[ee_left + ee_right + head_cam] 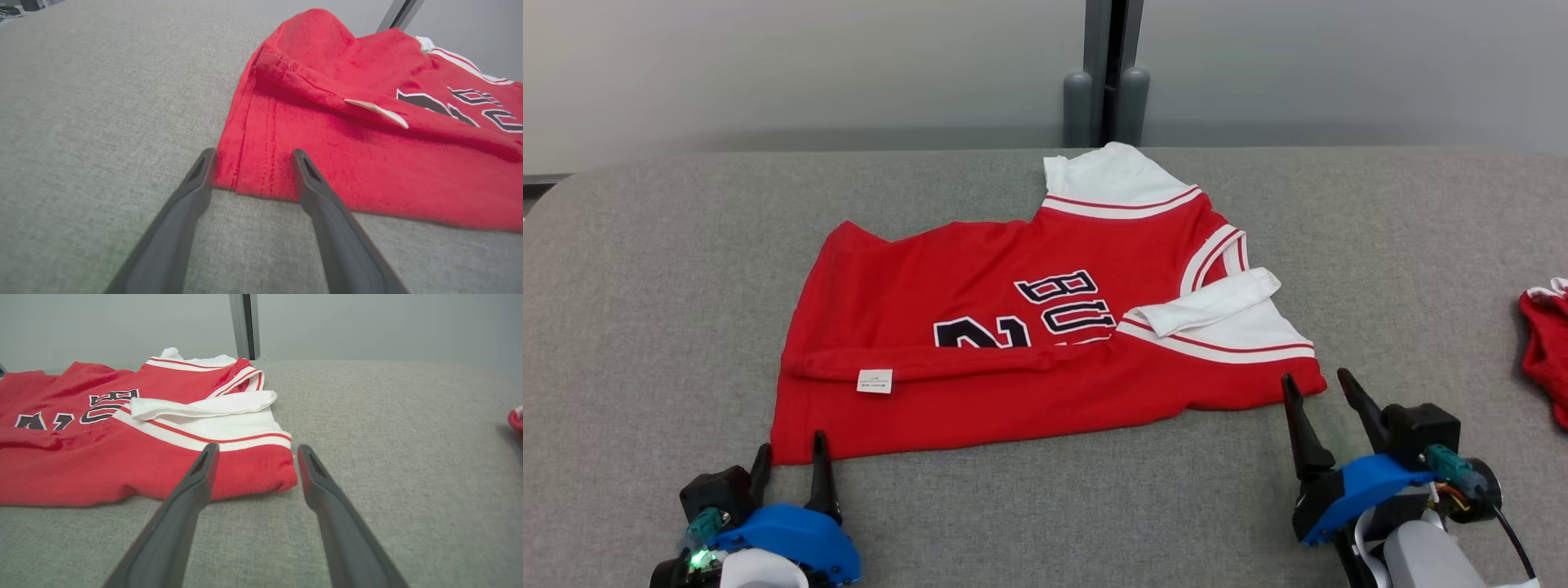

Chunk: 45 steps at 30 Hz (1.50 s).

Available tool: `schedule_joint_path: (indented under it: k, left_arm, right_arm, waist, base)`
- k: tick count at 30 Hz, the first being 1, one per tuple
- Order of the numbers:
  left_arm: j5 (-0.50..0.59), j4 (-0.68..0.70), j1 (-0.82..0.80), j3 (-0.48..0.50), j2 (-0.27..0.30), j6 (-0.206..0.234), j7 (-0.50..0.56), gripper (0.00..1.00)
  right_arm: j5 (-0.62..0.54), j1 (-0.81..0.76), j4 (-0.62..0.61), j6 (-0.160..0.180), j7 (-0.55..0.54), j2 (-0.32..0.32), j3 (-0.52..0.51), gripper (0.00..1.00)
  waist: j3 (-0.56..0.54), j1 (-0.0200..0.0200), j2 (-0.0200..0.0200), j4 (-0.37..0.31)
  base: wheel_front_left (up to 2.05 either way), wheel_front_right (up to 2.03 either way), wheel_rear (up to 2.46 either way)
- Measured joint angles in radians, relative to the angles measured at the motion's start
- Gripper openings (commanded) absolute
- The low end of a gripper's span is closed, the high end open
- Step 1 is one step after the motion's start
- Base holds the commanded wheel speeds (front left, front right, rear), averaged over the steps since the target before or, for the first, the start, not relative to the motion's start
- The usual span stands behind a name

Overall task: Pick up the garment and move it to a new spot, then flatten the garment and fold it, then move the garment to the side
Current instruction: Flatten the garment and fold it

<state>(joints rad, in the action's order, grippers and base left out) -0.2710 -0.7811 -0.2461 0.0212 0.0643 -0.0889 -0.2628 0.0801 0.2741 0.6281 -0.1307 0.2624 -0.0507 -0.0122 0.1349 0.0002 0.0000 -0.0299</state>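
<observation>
Shirt [1029, 343]: we found it partly folded on the table [645, 286].
Left gripper [791, 443]: we saw it released, empty, at the near-left corner.
Right gripper [1315, 376]: released, empty, at the near-right corner.

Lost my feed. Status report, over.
Left end effector open at jersey hem corner. Right end effector open at sleeve corner. Red cloth far right, apart.

Even, diffuse light, moderately bright; no glare. Soft shadow under garment [81, 469] lower edge. Wrist views: fingers [175, 228] blurred at frame bottom, wide-angle bending toward edges.
</observation>
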Motion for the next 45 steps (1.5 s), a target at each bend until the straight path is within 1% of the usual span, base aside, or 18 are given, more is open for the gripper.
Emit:
schedule_joint_path:
  k: [3,6,9,12,16,18,21,22,23,24,25,26,31,33,35,39,42,45]
  left_arm:
    - [0.009,-0.072,-0.028,0.003,0.0,0.001,-0.002,1.0]
    - [0.017,-0.114,-0.068,0.004,0.002,0.009,-0.005,1.0]
    - [0.021,-0.146,-0.093,0.001,0.001,0.009,-0.012,1.0]
    - [0.032,-0.168,-0.116,-0.004,0.001,0.014,-0.014,1.0]
    - [0.044,-0.196,-0.139,-0.018,-0.001,0.016,-0.02,1.0]
    - [0.045,-0.215,-0.151,-0.024,-0.002,0.015,-0.021,1.0]
    - [0.033,-0.264,-0.174,-0.029,-0.001,0.0,-0.028,1.0]
    - [0.032,-0.281,-0.183,-0.033,-0.001,-0.005,-0.03,1.0]
    - [0.025,-0.296,-0.191,-0.037,0.001,-0.011,-0.03,1.0]
    - [0.019,-0.31,-0.198,-0.041,0.002,-0.017,-0.03,0.65]
    - [0.014,-0.323,-0.205,-0.047,0.002,-0.022,-0.03,0.18]
    - [0.008,-0.331,-0.209,-0.052,0.003,-0.026,-0.03,0.0]
    - [-0.029,-0.343,-0.22,-0.071,-0.003,-0.035,-0.026,0.0]
    - [-0.04,-0.33,-0.219,-0.075,-0.003,-0.036,-0.018,0.0]
    - [-0.048,-0.293,-0.216,-0.076,-0.006,-0.036,-0.007,0.0]
    - [-0.056,-0.173,-0.211,-0.065,0.002,-0.041,-0.001,0.0]
    - [-0.054,-0.11,-0.185,-0.056,0.017,-0.043,-0.001,0.0]
    - [-0.052,-0.094,-0.125,-0.048,0.017,-0.043,-0.001,0.0]
  right_arm:
    - [-0.006,0.031,-0.006,0.0,0.0,0.0,-0.011,1.0]
    - [-0.013,0.066,-0.004,0.0,0.0,0.0,-0.027,1.0]
    - [-0.053,0.094,0.021,0.0,0.0,0.0,-0.05,1.0]
    - [-0.081,0.119,0.087,0.0,0.0,0.0,-0.074,1.0]
    - [-0.105,0.156,0.206,0.0,0.0,0.0,-0.095,1.0]
    - [-0.083,0.179,0.267,0.0,0.0,-0.001,-0.073,1.0]
    - [-0.034,0.22,0.336,0.0,-0.009,-0.008,-0.037,1.0]
    - [-0.019,0.229,0.353,0.002,-0.008,-0.01,-0.028,0.56]
    - [-0.002,0.236,0.366,0.002,-0.007,-0.011,-0.022,0.38]
    - [0.012,0.242,0.376,0.002,-0.005,-0.011,-0.019,0.0]
    - [0.021,0.248,0.385,0.002,-0.003,-0.011,-0.012,0.0]
    - [0.033,0.252,0.389,0.0,-0.002,-0.008,-0.011,0.0]
    - [0.093,0.253,0.379,0.0,0.002,-0.002,-0.013,0.0]
    - [0.115,0.253,0.335,0.0,0.001,0.0,-0.021,0.0]
    - [0.134,0.255,0.284,0.0,0.001,0.001,-0.031,0.0]
    - [0.163,0.255,0.213,0.0,-0.001,0.001,-0.062,0.0]
    - [0.187,0.242,0.188,0.0,-0.001,0.002,-0.075,0.0]
    - [0.209,0.182,0.179,-0.001,-0.001,-0.001,-0.069,0.0]
  waist:
    - [0.024,0.0,0.0,-0.002]
    - [0.044,0.0,0.0,-0.003]
    - [0.06,-0.0002,0.0,-0.001]
    - [0.073,-0.0002,0.0,0.003]
    - [0.087,-0.0003,0.0,0.011]
    - [0.091,-0.0004,0.0,0.016]
    - [0.096,-0.0005,0.0001,0.021]
    - [0.097,-0.0006,0.0001,0.022]
    - [0.097,-0.0007,0.0001,0.023]
    - [0.096,-0.0007,0.0001,0.023]
    - [0.095,-0.0007,0.0001,0.024]
    - [0.094,-0.0006,0.0001,0.024]
    - [0.08,-0.0001,0.0,0.026]
    - [0.072,0.0,0.0,0.027]
    - [0.059,0.0,0.0,0.03]
    - [0.017,0.0001,0.0,0.038]
    - [-0.029,0.0001,0.0,0.044]
    - [-0.08,0.0,0.0,0.046]
  base:
    - [0.0,0.0,0.0]
    - [0.0,0.0,0.0]
    - [0.0,0.0,0.0]
    - [0.0,0.0,0.0]
    - [0.0,0.0,0.0]
    - [0.0,0.0,0.0]
    - [0.0,0.0,0.0]
    - [0.0,0.0,0.0]
    - [0.0,0.0,0.0]
    - [0.0,0.0,0.0]
    - [0.0,0.0,0.0]
    - [0.0,0.0,0.0]
    - [0.0,0.0,0.0]
    - [0.0,0.0,0.0]
    - [0.0,0.0,0.0]
    - [0.0,0.0,0.0]
    - [0.0,0.0,0.0]
    - [0.0,0.0,0.0]
